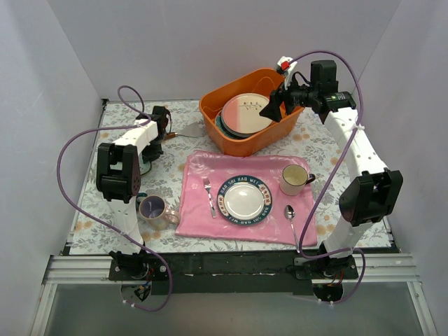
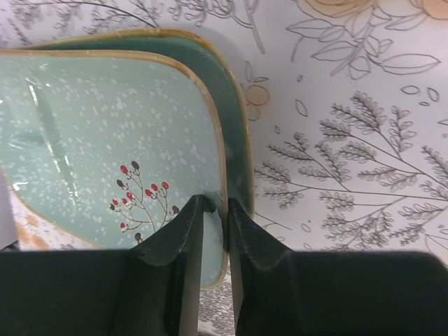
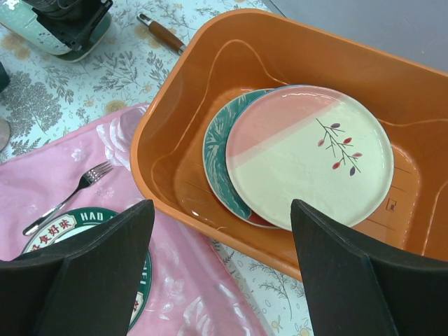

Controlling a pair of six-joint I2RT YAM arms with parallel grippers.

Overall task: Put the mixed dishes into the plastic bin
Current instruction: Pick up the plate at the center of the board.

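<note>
The orange plastic bin (image 1: 213, 112) stands at the back centre and also shows in the right wrist view (image 3: 150, 126). In it a pink-and-cream round plate (image 3: 308, 154) lies on a teal floral plate (image 3: 220, 157). My right gripper (image 1: 276, 105) is open and empty, above the bin's near right rim (image 3: 222, 210). My left gripper (image 2: 215, 203) is shut on the rim of the pale mint squarish plate (image 2: 105, 140), low over the floral tablecloth at the left. A dark green edge (image 2: 234, 119) shows behind that plate. The lavender-lined mug (image 1: 152, 208) stands at the front left.
A pink cloth (image 1: 203, 224) holds a white plate with a dark lettered rim (image 1: 243, 199), a fork (image 1: 208, 194), a spoon (image 1: 290, 212) and a cream mug (image 1: 295, 178). A brown-handled utensil (image 3: 161, 31) lies left of the bin. White walls close in three sides.
</note>
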